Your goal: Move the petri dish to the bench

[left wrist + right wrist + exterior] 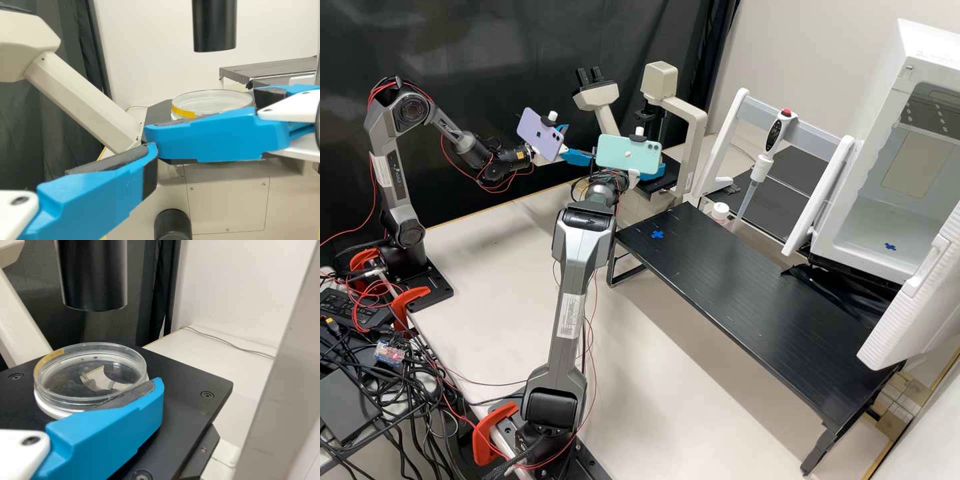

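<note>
On the microscope's flat black stage (192,385), round clear petri dish (92,375), yellow strip (183,111) on its wall; right gripper (662,168) beside it, left gripper (579,141) near, both released, smooth blue fingers parted.

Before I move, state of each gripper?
Left gripper: open, nothing held.
Right gripper: open, one finger at the edge of the dish.
</note>
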Available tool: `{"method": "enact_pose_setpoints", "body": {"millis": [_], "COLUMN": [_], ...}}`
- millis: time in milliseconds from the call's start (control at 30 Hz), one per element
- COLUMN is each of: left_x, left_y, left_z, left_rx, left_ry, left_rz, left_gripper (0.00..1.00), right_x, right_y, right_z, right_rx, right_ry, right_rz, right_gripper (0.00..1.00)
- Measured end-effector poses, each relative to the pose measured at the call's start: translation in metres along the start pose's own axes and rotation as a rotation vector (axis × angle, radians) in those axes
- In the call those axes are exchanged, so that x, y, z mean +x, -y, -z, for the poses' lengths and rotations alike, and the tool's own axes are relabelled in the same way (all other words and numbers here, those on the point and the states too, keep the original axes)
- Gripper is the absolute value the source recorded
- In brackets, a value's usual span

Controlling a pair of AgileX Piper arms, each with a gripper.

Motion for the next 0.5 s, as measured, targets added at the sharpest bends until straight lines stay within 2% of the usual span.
{"method": "enact_pose_setpoints", "body": {"millis": [167, 433, 500], "left_x": [0.000, 0.000, 0.000], "left_y": [0.000, 0.000, 0.000], "left_z": [0.000, 0.000, 0.000], "left_rx": [0.000, 0.000, 0.000], "left_ry": [0.000, 0.000, 0.000], "left_rz": [0.000, 0.000, 0.000], "left_gripper": [1.00, 1.00, 1.00], "right_x": [-0.003, -0.007, -0.008], "right_y": [-0.004, -0.023, -0.026], "right_z": [-0.001, -0.017, -0.018], "right_rx": [0.021, 0.135, 0.143], "right_ry": [-0.013, 0.007, 0.008], "right_rz": [0.013, -0.043, -0.051], "right_gripper": [1.00, 1.00, 1.00]}}
